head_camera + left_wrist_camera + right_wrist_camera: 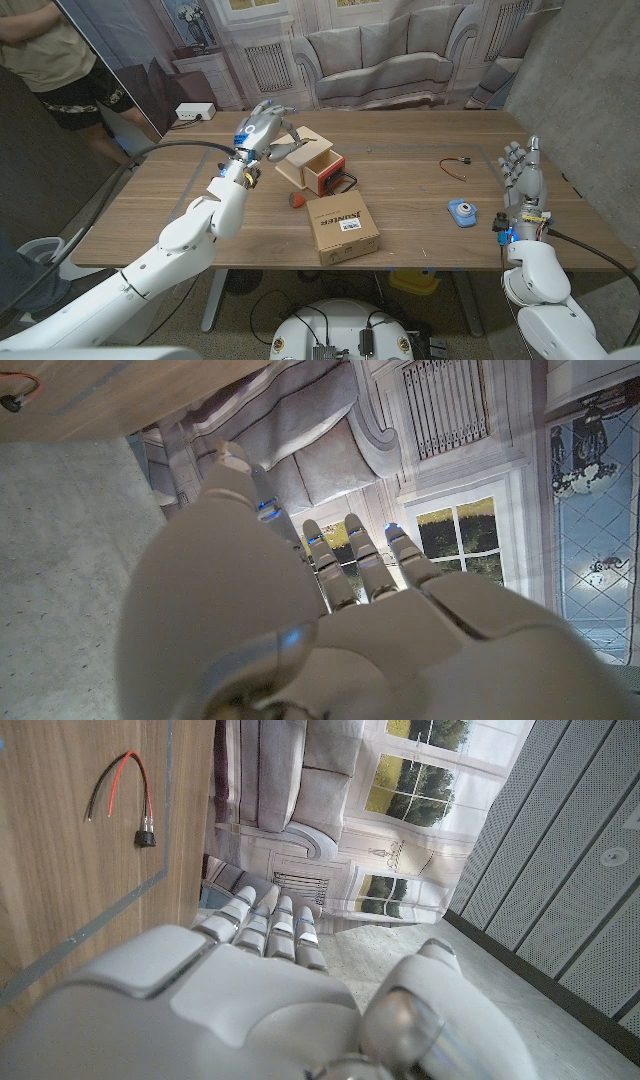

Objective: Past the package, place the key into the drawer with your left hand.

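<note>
Left hand (pixel 262 130) hovers beside drawer (pixel 312 162) (key not discernible).

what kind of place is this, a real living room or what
Probably a lab or studio, not a real room: the sofa and windows are printed on a backdrop, bare grey wall panels stand beside it, and cables trail under the wooden table.

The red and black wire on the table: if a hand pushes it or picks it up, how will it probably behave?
The red and black wire looks thin and lies in a loose curve, so it is probably floppy and light. Its small black end piece may dangle when lifted. Pushed, it would likely slide or bend, not roll.
</note>
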